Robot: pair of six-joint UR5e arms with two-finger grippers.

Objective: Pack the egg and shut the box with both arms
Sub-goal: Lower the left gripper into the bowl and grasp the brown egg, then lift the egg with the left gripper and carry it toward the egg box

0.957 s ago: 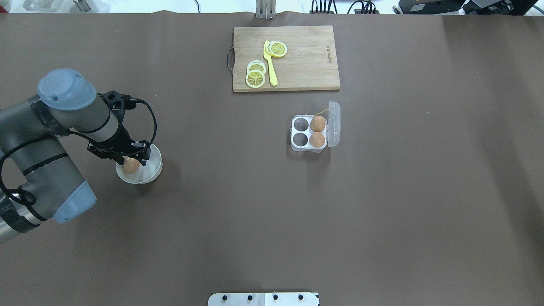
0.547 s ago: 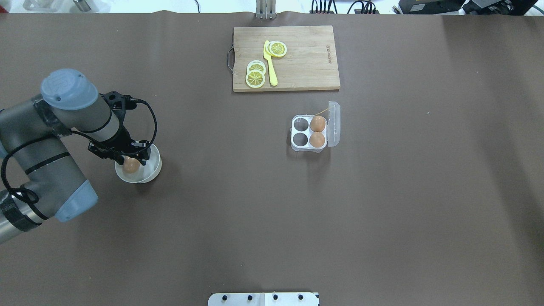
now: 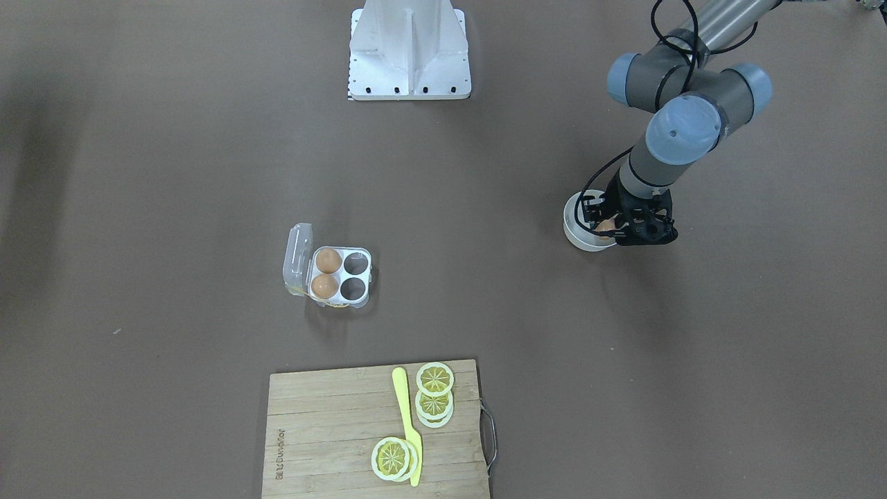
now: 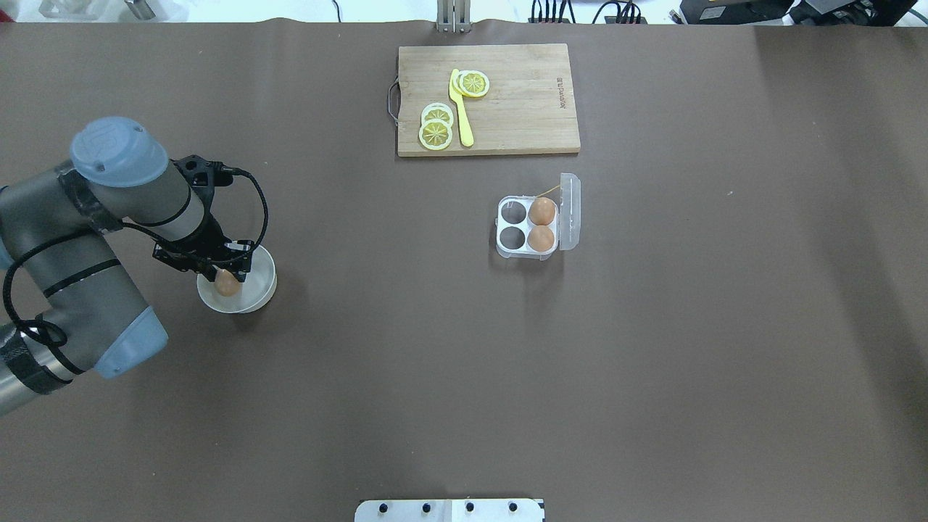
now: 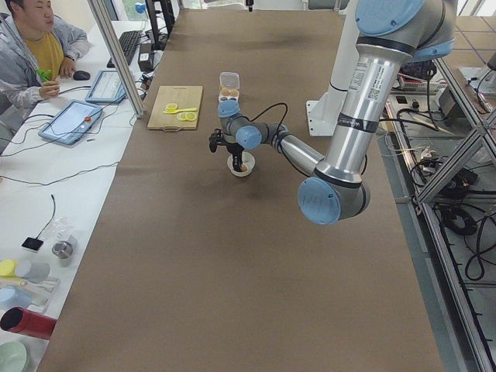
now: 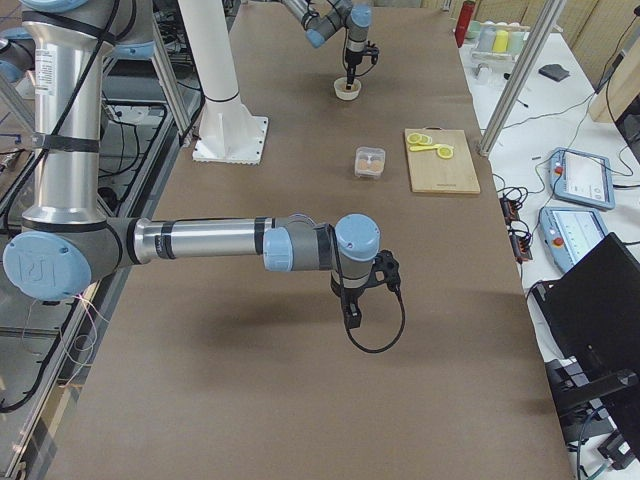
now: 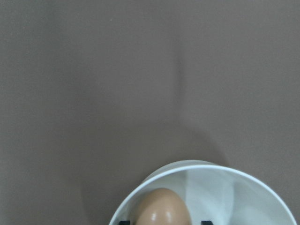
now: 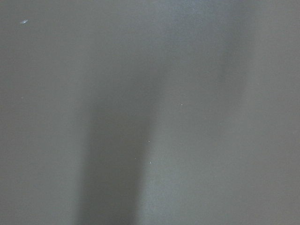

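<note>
Egg lies in bowl; the wrist view shows left gripper jaws flanking it; pinching or apart, cannot tell; right gripper likewise unclear.

We see the brown table carrying a wooden cutting board, the open box and a white bowl.

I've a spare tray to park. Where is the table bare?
Overhead, the table is bare right of the egg case and cutting board, and in the wide band between case and white bowl. Crowded only at the bowl, where the left gripper hangs over an egg.
</note>
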